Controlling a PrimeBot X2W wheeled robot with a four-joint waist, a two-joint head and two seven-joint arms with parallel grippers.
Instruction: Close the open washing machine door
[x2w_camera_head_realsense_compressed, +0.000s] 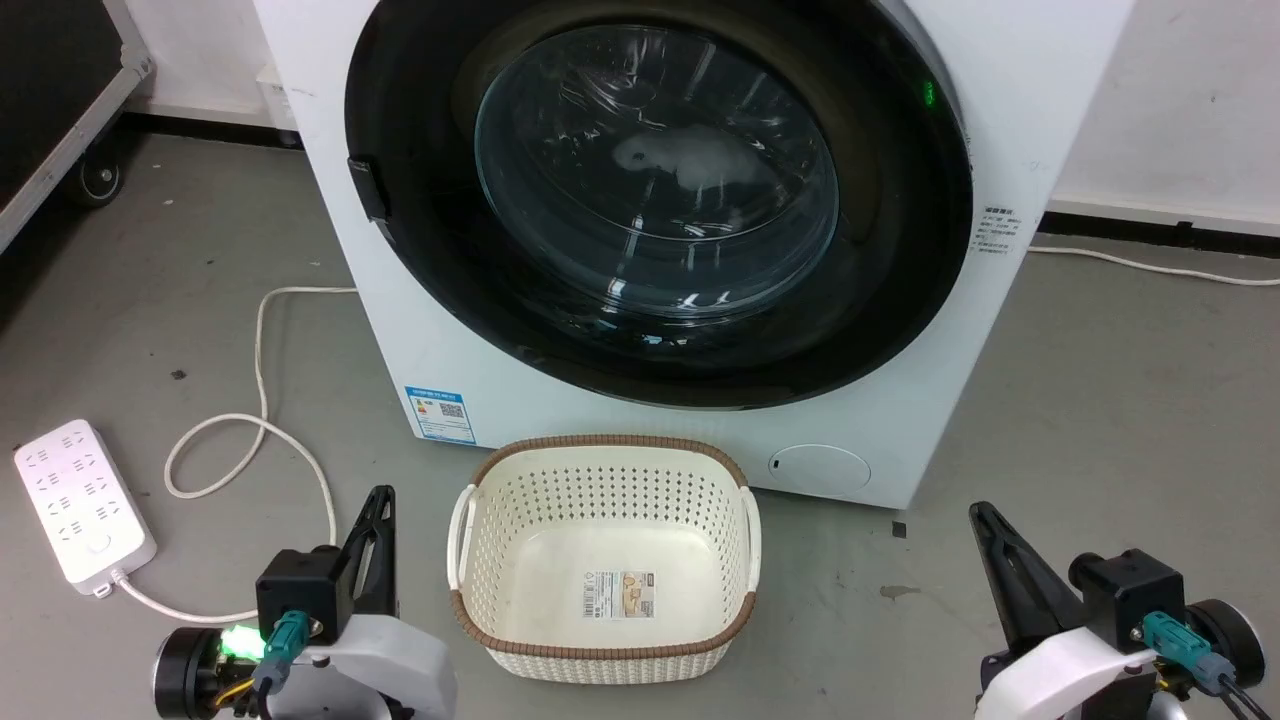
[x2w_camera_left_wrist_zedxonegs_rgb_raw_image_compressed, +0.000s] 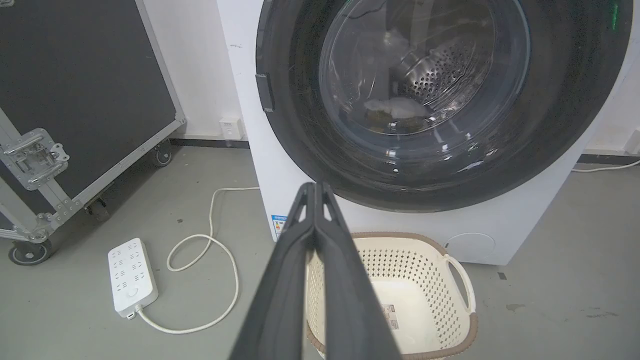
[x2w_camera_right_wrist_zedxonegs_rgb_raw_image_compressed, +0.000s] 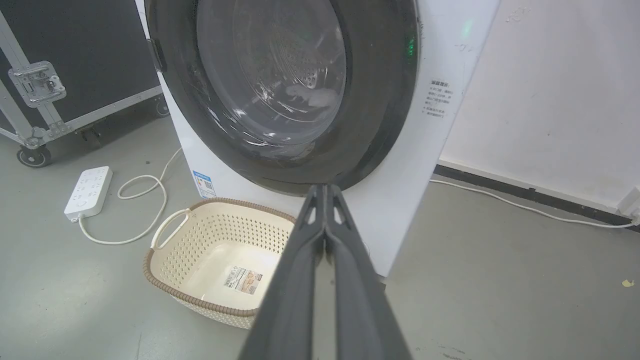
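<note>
Both the left gripper (x2w_camera_head_realsense_compressed: 381, 497) and right gripper (x2w_camera_head_realsense_compressed: 980, 512) hang pinched shut, empty, over the grey floor (x2w_camera_head_realsense_compressed: 1100, 420).

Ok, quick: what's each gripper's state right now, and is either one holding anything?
Left gripper: shut, its long dark fingers pressed together, holding nothing.
Right gripper: shut, fingers together, holding nothing.
</note>
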